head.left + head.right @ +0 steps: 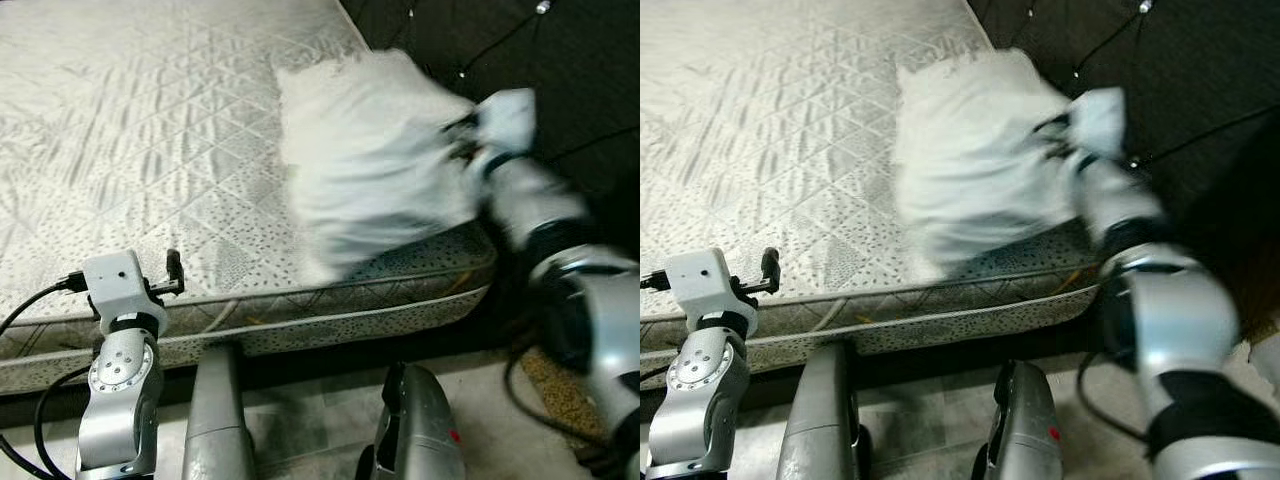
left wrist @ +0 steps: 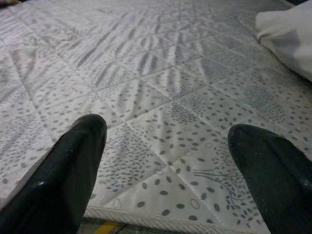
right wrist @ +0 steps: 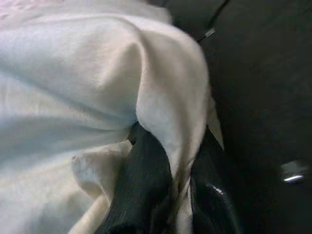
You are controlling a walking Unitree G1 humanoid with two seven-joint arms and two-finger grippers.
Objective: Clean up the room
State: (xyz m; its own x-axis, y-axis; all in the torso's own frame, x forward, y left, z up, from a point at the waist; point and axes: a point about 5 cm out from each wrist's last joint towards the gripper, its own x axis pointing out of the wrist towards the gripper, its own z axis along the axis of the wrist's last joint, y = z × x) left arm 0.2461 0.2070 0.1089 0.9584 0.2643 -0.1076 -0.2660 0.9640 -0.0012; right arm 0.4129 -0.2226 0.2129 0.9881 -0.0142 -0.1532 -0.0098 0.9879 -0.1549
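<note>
Crosswise on the mattress (image 1: pixel 150 150) corner, white pillow (image 1: pixel 370 165), edge pinched between right gripper (image 3: pixel 170 190) fingers; left gripper (image 2: pixel 165 161) spread, empty.

One bare quilted mattress (image 1: pixel 150 150). One white pillow (image 1: pixel 370 165), pinched in the right gripper (image 3: pixel 178 161). Two grippers in all; the left gripper (image 2: pixel 168 161) is spread over the mattress edge. Several creases in the dark padded headboard beyond the right gripper, number unclear.
</note>
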